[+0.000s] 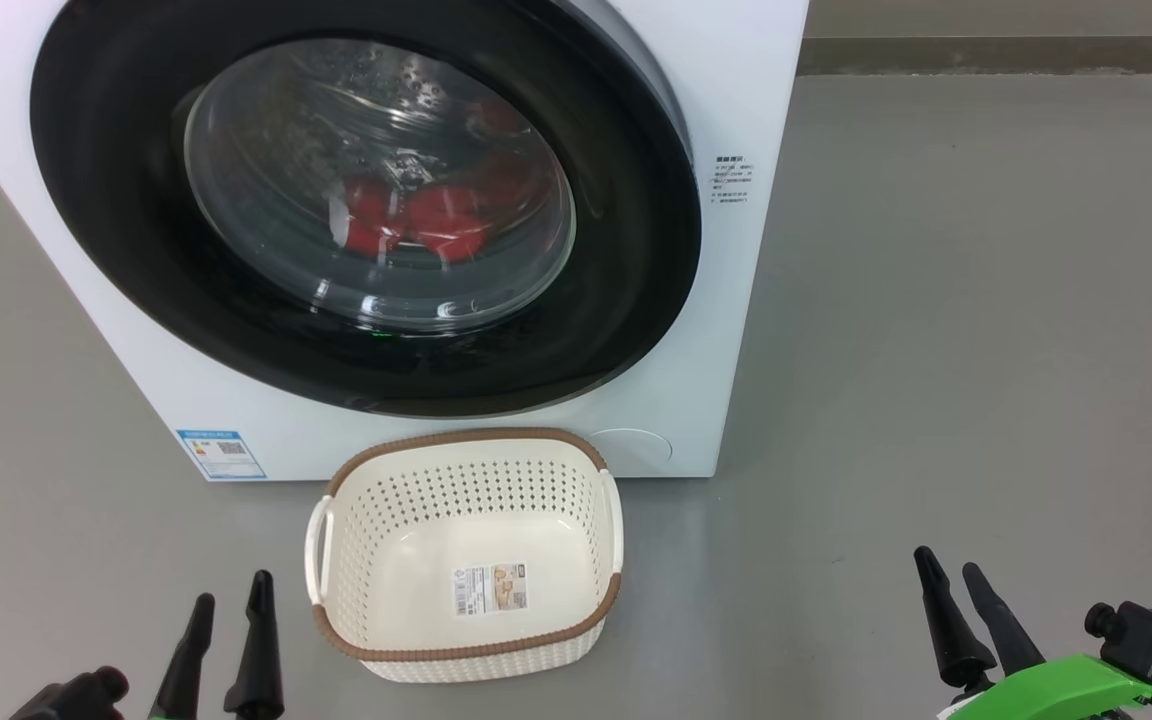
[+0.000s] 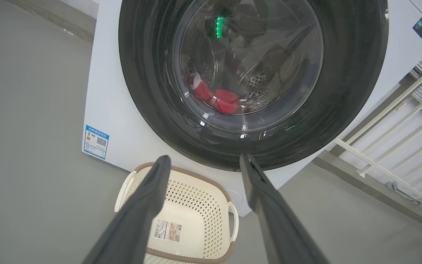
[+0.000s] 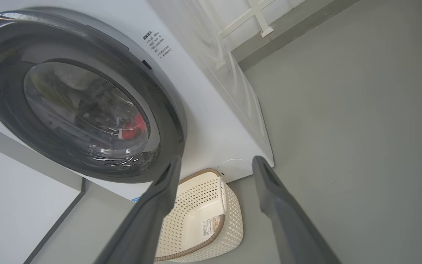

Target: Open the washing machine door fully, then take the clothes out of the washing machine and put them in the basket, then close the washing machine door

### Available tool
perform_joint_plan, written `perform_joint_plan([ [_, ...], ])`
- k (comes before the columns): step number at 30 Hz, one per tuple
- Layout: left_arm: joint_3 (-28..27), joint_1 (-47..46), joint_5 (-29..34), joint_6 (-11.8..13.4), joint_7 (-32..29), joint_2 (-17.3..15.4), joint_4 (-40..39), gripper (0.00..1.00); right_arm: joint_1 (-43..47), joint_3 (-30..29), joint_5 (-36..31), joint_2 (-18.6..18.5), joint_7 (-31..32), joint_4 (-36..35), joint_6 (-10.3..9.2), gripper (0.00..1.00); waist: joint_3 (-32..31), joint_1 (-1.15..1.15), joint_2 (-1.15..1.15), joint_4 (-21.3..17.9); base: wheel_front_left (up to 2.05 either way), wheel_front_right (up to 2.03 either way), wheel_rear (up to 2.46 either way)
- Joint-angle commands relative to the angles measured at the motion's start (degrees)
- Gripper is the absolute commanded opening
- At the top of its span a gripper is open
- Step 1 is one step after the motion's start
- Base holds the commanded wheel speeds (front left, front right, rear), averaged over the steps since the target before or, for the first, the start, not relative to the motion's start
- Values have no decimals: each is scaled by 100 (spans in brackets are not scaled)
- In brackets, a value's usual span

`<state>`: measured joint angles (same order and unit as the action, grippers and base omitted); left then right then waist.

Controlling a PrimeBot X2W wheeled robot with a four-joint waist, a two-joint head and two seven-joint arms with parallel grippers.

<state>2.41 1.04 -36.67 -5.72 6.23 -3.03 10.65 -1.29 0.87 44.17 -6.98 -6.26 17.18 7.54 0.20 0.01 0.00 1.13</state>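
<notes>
Left hand (image 1: 232,587) and right hand (image 1: 947,559) released, basket (image 1: 466,437) between them, closed washing machine door (image 1: 116,200) beyond

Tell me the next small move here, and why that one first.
Probably reach the right claw up to the right edge of the washing machine door to swing it open. The door covers the opening, the red clothes lie behind its glass, the basket stands empty below, and the right claw, like the left claw, is open, low and holding nothing.
</notes>
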Motion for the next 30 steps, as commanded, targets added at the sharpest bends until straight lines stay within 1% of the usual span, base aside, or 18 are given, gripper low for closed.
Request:
perform_joint_plan([
  [1,-81,-43,234,42,91,-109,-205,100,-183,56,-244,-81,-101,-184,-3,100,3,-1,0,8,0,0,0],
  [30,91,51,2216,98,568,-197,-449,100,-160,323,-2079,-257,-571,-336,-5,100,15,-1,0,68,0,0,0],
])
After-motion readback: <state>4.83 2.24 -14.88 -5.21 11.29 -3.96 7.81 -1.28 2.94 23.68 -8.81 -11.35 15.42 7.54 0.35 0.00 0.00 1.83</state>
